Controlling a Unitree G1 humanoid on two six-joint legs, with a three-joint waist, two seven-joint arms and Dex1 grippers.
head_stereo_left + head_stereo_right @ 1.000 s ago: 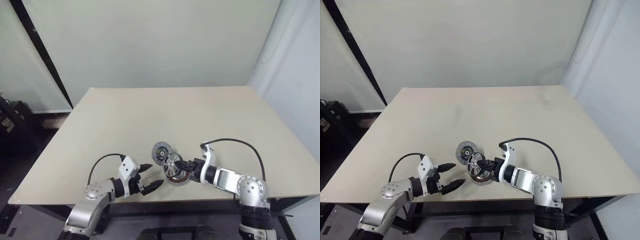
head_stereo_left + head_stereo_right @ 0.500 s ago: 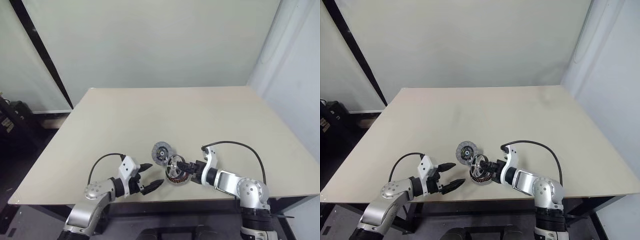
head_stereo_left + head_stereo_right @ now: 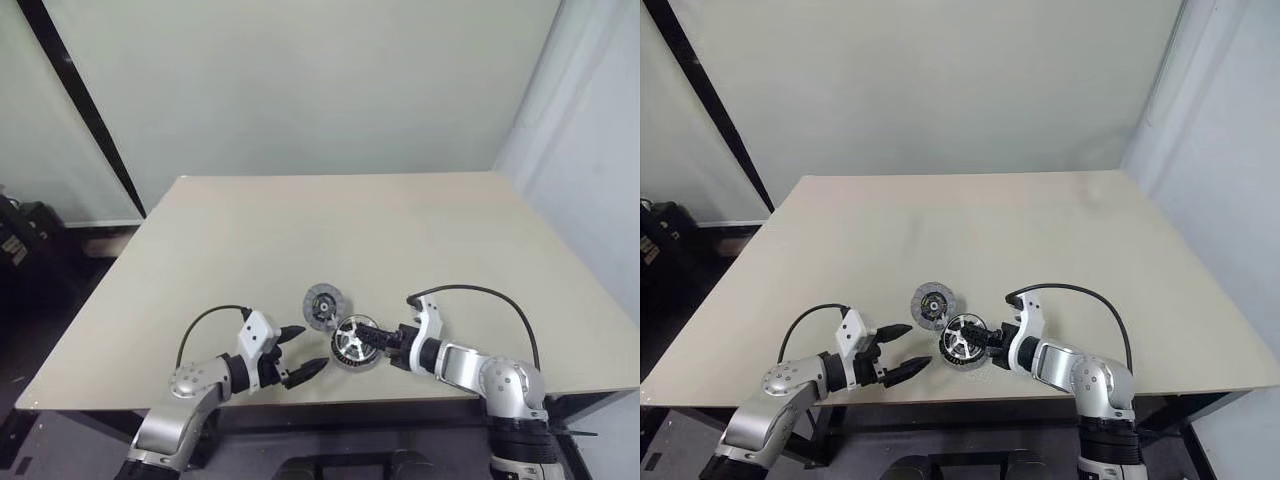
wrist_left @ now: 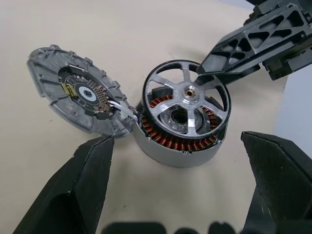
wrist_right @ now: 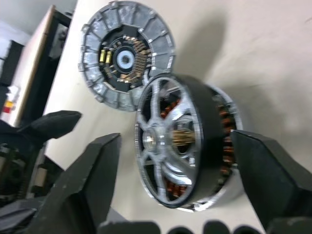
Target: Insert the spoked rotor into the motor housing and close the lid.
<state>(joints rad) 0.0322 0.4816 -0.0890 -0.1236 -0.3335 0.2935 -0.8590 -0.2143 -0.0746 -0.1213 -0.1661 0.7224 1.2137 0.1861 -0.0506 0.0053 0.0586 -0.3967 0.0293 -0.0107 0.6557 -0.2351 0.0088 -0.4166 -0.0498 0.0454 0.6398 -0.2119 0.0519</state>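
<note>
The spoked rotor (image 4: 187,100), a shiny silver wheel with a dark rim, rests slightly tilted in the top of the motor housing (image 4: 175,146), whose copper coils show beneath the spokes. The lid (image 4: 80,90), a grey ribbed disc with a dark inner ring, leans against the housing's side. My right gripper (image 3: 372,340) is open right beside the rotor, its fingers (image 5: 92,180) spread on either side of it without gripping. My left gripper (image 3: 313,348) hangs open a little way from the housing, holding nothing.
All parts sit near the front edge of the beige table (image 3: 400,230), between my two arms. The table stretches away towards a pale wall. A dark slanted pole (image 3: 85,110) stands off the table's left side.
My right gripper has opened and let go of the rotor, which has dropped from tilted above the coils onto the housing. The right hand has drawn back slightly. The left arm has not moved.
</note>
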